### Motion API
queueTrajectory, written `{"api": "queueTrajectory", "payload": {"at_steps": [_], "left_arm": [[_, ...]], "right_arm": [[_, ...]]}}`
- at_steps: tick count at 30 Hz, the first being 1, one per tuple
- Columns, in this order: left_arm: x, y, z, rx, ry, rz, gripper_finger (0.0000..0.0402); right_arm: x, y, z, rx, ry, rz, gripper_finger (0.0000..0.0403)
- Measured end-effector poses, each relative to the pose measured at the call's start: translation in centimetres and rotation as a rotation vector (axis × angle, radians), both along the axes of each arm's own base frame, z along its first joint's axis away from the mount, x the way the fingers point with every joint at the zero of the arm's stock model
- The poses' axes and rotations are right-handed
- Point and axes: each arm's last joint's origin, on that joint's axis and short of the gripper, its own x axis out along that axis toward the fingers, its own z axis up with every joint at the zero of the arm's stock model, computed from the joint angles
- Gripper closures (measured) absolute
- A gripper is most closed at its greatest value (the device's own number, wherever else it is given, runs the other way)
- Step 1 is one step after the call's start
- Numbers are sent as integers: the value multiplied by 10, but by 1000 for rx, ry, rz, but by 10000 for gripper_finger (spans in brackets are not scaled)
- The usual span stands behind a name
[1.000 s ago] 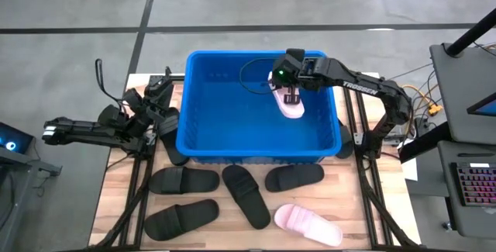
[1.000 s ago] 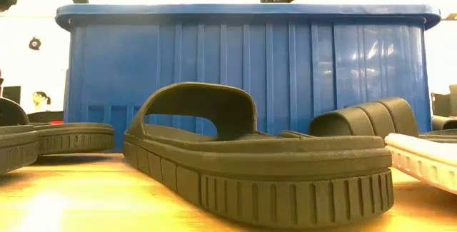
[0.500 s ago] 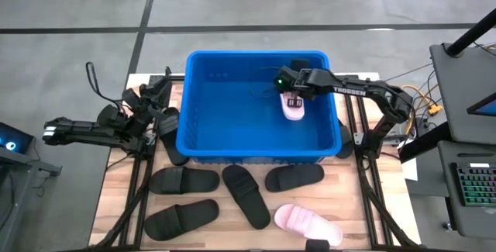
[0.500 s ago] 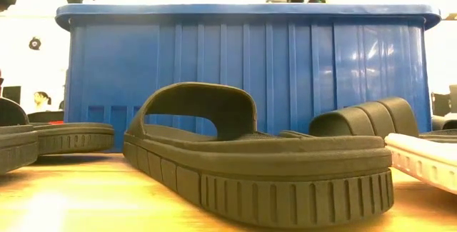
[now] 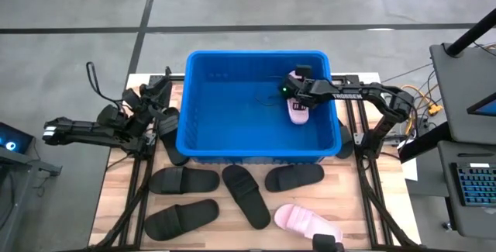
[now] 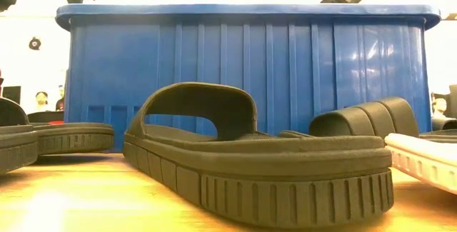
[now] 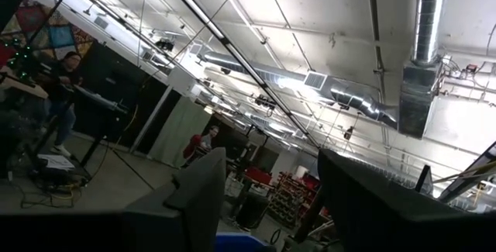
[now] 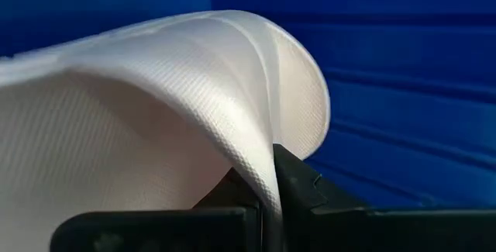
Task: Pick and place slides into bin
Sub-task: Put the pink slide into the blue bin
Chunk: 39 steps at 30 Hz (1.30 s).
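The blue bin stands at the middle of the table; its near wall fills the low view. My right gripper is low inside the bin at its far right, shut on a pale pink slide. Several black slides and a second pink slide lie sole-down on the table in front of the bin. My left gripper waits at the table's left, beside the bin, open and empty, pointing up at the ceiling. My right gripper pinches the pink slide's wide strap at its edge between the two fingers. The fingers come from above into the bin. The strap arches up from the fingers; whether the sole rests on the bin floor, I cannot tell.
A further black slide lies at the bin's left wall, close to my left arm. The nearest black slide lies close to the low camera. The bin's left half has free floor. Metal frame rails run along both table sides.
My right gripper has gone down into the bin and a little toward the table's right edge, still shut on the pink slide. The slide has come down with it, from above the rim to low in the bin's far right part.
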Motion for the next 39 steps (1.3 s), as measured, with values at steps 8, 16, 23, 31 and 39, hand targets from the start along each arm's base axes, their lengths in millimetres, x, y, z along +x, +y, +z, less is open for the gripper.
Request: {"api": "queueTrajectory", "payload": {"at_steps": [8, 16, 23, 31, 39], "left_arm": [[0, 0, 0, 0, -1, 0, 210], [0, 0, 0, -1, 0, 0, 210], [0, 0, 0, -3, -3, -2, 210], [1, 0, 0, -4, 1, -3, 210], [1, 0, -5, -4, 12, -3, 210]], "right_arm": [[-11, 4, -19, 51, 18, -7, 390], [-13, 6, -20, 134, -38, -41, 390], [-8, 2, -10, 138, -96, -78, 391], [-15, -6, -14, 134, -59, -63, 391], [-20, -12, -19, 110, -71, -84, 391]]}}
